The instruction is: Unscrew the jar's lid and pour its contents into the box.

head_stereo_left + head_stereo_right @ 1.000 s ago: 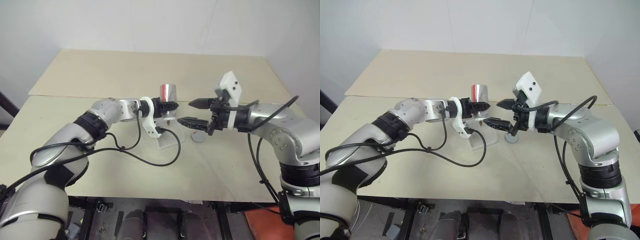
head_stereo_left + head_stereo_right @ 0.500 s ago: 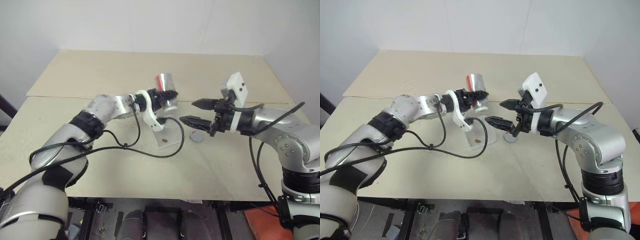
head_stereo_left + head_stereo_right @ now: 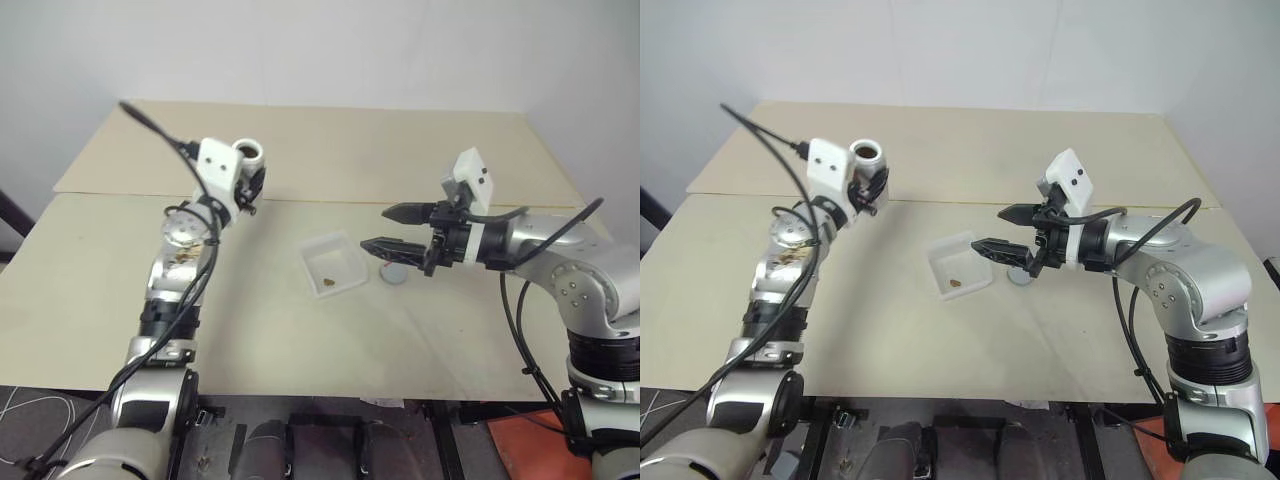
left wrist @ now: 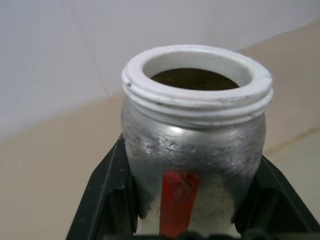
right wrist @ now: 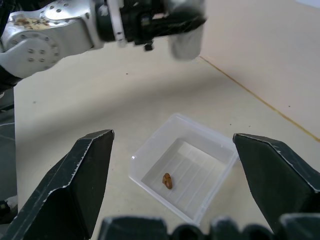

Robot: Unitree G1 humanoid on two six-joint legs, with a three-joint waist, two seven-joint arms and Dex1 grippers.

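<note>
- A pale beige tabletop (image 3: 420,340) stands against a plain white wall, a seam running across it from side to side.
- The left gripper (image 3: 247,180) is raised high over the left half of the tabletop, its black fingers (image 4: 107,187) pinching the jar (image 3: 249,153) from both sides.
- The jar stands upright in that grip with its mouth open to the ceiling; the left wrist view shows a white threaded rim, a dented silvery wall and a red strip of label running down the front.
- The box (image 3: 334,266) sits on the tabletop near the middle, well apart from the raised jar and just beside the right gripper's reach.
- The contents (image 5: 167,180) lie on the ribbed floor of the box as a small brown bit close to its front edge.
- The right gripper (image 3: 385,228) hovers level above the tabletop to the right of the box, its two black fingers spread wide and holding nothing, tips pointing toward the box.
- The lid (image 3: 394,274) lies flat on the tabletop beneath the right gripper's lower finger, just beside the right edge of the box; whether the finger touches it cannot be told.
</note>
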